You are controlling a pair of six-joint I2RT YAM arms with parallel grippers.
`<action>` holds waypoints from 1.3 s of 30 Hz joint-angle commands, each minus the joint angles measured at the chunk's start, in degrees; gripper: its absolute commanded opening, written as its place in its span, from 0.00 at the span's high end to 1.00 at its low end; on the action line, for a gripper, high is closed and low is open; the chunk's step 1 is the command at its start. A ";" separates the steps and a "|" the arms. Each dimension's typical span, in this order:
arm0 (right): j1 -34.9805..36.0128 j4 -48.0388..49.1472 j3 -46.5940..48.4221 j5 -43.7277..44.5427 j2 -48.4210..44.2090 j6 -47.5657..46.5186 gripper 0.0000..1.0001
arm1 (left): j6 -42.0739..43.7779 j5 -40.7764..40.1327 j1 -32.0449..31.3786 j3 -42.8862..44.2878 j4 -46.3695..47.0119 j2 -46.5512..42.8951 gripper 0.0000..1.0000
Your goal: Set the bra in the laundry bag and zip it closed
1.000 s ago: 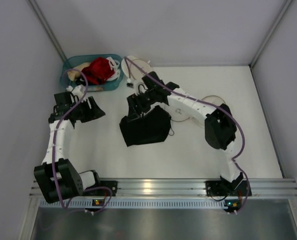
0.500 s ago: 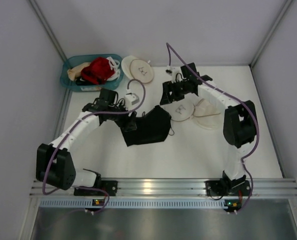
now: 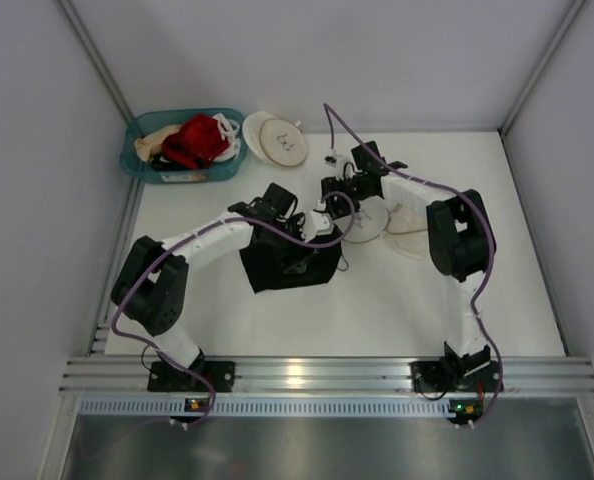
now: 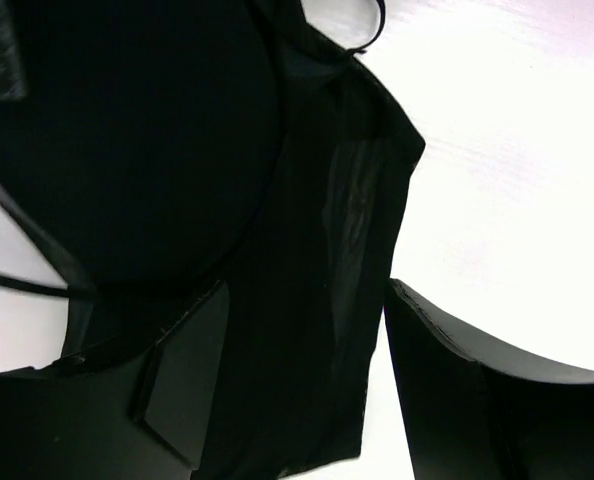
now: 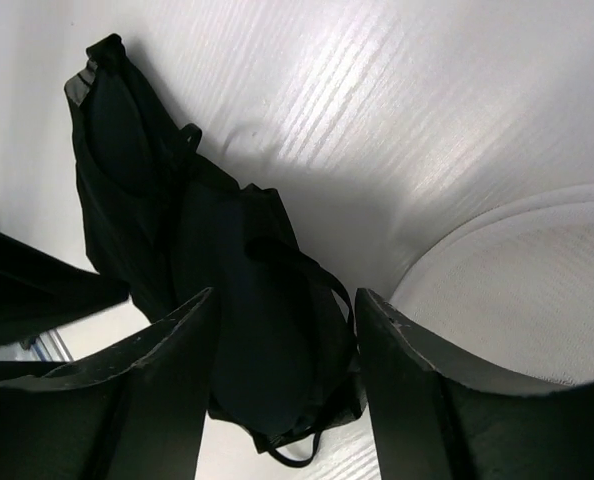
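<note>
Step in hand: the bra is judged to be at the point of being picked up for the move into the laundry bag.
Bra: it is spread as a dark, folded heap near the middle of the tabletop, outside the bag.
Laundry bag: it is laid open in two pale round halves just beside the bra, at the bra's 2 to 3 o'clock; the zip is not done up.
Left gripper: released, jaws spread over one edge of the bra with fabric lying between them, nothing clenched.
Left arm pose: it is stretched from its base at 7 o'clock toward the centre, the wrist tipped down over the cloth.
Right gripper: released and empty, held low between bra and bag.
Right arm pose: it is folded, the elbow raised by the bag's 3 o'clock side and the forearm aimed toward 9 o'clock.
Doing it well: a deep bite through all layers is advised, so that no cup is left behind; the straps should be gathered before the lift.
Risk: a trailing strap may be caught in the rim zip.
</note>
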 commanded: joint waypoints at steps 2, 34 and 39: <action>0.84 4.94 -0.64 -2.45 -0.09 1.53 0.46 | 2.46 -2.71 -3.49 1.54 5.41 1.81 0.31; 6.56 10.13 -15.85 -2.36 -6.42 2.15 0.82 | 1.05 -5.08 -9.57 -7.86 1.01 -10.50 0.44; 6.73 10.21 -16.90 -1.22 -6.51 1.89 0.91 | 5.01 -2.54 -10.00 -10.23 1.01 -9.26 0.46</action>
